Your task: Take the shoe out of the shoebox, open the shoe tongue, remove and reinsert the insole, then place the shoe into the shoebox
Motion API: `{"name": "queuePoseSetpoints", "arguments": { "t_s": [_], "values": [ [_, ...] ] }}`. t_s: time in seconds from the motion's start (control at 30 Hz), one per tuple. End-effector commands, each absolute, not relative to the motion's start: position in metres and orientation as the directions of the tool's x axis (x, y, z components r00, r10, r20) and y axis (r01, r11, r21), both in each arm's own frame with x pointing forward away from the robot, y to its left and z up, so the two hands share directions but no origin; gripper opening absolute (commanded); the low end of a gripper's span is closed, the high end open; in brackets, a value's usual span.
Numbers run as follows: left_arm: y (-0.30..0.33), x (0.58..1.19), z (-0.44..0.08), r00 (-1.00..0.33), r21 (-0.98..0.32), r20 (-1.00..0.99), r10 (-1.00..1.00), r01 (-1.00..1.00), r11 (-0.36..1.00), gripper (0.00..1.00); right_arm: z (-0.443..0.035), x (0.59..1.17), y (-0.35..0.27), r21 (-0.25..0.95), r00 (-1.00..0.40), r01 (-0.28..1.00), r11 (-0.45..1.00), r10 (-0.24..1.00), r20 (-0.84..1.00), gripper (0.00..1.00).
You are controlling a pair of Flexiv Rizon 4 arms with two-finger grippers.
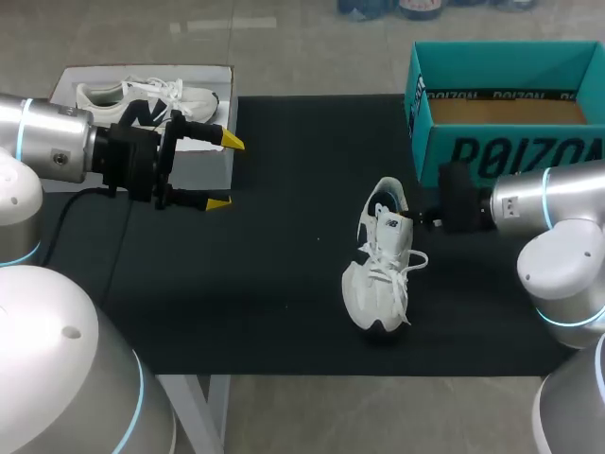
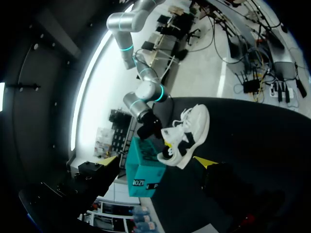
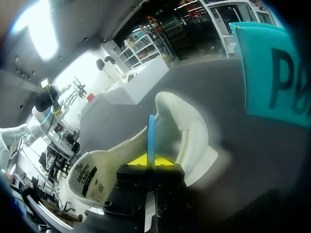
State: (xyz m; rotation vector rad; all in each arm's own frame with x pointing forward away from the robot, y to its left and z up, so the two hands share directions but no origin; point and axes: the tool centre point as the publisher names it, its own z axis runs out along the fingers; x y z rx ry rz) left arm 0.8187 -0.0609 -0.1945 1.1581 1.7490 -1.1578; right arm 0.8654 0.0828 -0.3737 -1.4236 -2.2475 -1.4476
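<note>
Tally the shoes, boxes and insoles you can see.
2 shoes: mat shoe, boxed shoe
2 boxes: teal box, white box
1 insole, pinched in the right gripper
Total: 5

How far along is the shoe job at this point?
Done: the shoe lies on the mat, outside the teal shoebox. In hand: the right gripper pinches the blue insole edge-on at the shoe's opening; going out or back in, I cannot tell. The left gripper hangs open, apart from the shoe. Left: seating the insole, boxing the shoe.
</note>
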Motion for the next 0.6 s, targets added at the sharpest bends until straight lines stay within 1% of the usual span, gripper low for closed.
{"name": "queuePoseSetpoints", "arguments": {
  "t_s": [0.03, 0.07, 0.1, 0.17, 0.27, 0.37, 0.6],
  "values": [
    [-0.061, 0.819, -0.194, -0.329, -0.283, -0.899, 0.287, 0.940, 0.190, 1.00, -0.370, 0.868, 0.087, 0.666, -0.557, 0.738, 0.105, 0.651, 0.515, 0.48],
    [-0.061, 0.819, -0.194, -0.329, -0.283, -0.899, 0.287, 0.940, 0.190, 1.00, -0.367, 0.869, 0.087, 0.672, -0.561, 0.733, 0.106, 0.652, 0.510, 0.69],
    [-0.061, 0.819, -0.194, -0.329, -0.283, -0.899, 0.287, 0.940, 0.190, 1.00, -0.364, 0.871, 0.087, 0.677, -0.565, 0.728, 0.107, 0.653, 0.505, 0.80],
    [-0.061, 0.819, -0.194, -0.329, -0.283, -0.899, 0.287, 0.940, 0.190, 1.00, -0.360, 0.876, 0.087, 0.686, -0.572, 0.720, 0.110, 0.654, 0.495, 0.89],
    [-0.061, 0.819, -0.194, -0.329, -0.283, -0.899, 0.287, 0.940, 0.190, 1.00, -0.354, 0.881, 0.086, 0.695, -0.578, 0.710, 0.114, 0.657, 0.483, 0.92],
    [-0.061, 0.819, -0.194, -0.329, -0.283, -0.899, 0.287, 0.940, 0.190, 1.00, -0.353, 0.885, 0.086, 0.698, -0.582, 0.706, 0.119, 0.660, 0.476, 1.00],
    [-0.061, 0.819, -0.194, -0.329, -0.283, -0.899, 0.287, 0.940, 0.190, 1.00, -0.349, 0.892, 0.085, 0.706, -0.583, 0.697, 0.128, 0.674, 0.453, 1.00]
  ]
}}
